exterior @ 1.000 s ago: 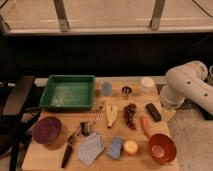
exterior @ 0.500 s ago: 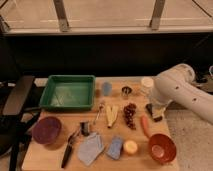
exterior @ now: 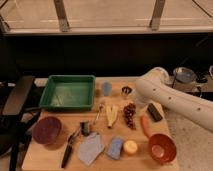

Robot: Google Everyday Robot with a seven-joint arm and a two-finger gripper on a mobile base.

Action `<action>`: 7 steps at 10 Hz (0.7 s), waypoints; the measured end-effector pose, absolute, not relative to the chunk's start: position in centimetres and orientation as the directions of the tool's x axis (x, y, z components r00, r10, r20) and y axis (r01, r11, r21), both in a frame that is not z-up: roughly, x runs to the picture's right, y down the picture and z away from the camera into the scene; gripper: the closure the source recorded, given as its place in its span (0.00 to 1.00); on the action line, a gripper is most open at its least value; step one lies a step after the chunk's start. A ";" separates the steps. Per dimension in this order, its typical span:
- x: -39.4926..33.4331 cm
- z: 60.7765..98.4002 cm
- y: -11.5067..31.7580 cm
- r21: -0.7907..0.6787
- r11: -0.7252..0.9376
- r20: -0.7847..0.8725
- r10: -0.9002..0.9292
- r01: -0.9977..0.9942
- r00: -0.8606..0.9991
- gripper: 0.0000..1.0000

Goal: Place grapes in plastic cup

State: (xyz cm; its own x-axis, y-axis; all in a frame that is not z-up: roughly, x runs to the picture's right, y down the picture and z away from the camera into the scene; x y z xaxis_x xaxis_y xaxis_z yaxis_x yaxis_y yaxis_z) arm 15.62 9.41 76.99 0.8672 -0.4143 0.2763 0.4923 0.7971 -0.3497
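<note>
Here's the wooden table (exterior: 50, 161), crowded with things, and the white arm (exterior: 170, 97) reaches in from the 3 o'clock edge, its rounded end up over the table's far right corner. The gripper is at the arm's lower end, close by the grapes; its fingers stand spread wide and have hold of nothing. The grapes (exterior: 130, 115), a dark red bunch, lie flat on the wood near the middle, just beside a pale yellow piece (exterior: 112, 115) at their 9 o'clock. The plastic cup (exterior: 107, 88) stands upright at 11 o'clock from the grapes, apart from them, right next to the green tray (exterior: 67, 78). The small metal cup (exterior: 126, 90) sits at the grapes' 12 o'clock, close to the arm's end. At 4 o'clock from the bunch lies the orange carrot (exterior: 145, 125), with a black bar (exterior: 154, 111) at 3 o'clock. Down at the near edge are an orange bowl (exterior: 162, 147), a yellow round (exterior: 130, 146), a blue sponge (exterior: 115, 147) and a grey cloth (exterior: 90, 148), with a maroon bowl (exterior: 47, 130) over at 8 o'clock.
</note>
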 end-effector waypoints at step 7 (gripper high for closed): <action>18.9 87.3 14.4 -0.529 0.727 0.310 -0.315 0.438 0.897 0.35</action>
State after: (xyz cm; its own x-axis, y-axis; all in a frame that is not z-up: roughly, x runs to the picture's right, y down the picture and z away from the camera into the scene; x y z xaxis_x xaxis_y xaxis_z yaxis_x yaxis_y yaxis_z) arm 18.91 14.41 87.27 0.8970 -0.3147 0.3103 0.4380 0.7272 -0.5286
